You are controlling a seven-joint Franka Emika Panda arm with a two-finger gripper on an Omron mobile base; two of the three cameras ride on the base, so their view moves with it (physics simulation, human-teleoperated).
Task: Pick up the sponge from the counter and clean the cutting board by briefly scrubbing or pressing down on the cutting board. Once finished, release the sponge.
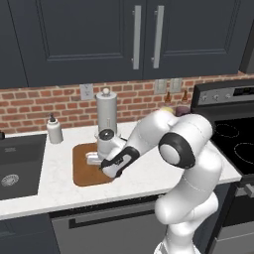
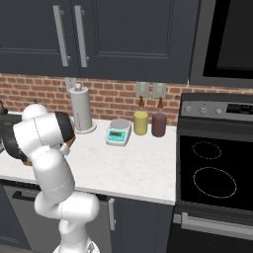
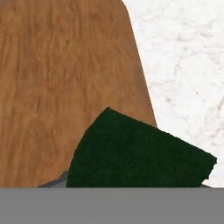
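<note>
One dark green sponge [image 3: 135,153] clamped in the claw [image 1: 95,159], low over the cutting board [image 3: 57,87].

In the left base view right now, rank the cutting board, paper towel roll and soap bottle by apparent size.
1. cutting board, partly hidden by the arm
2. paper towel roll
3. soap bottle
</note>
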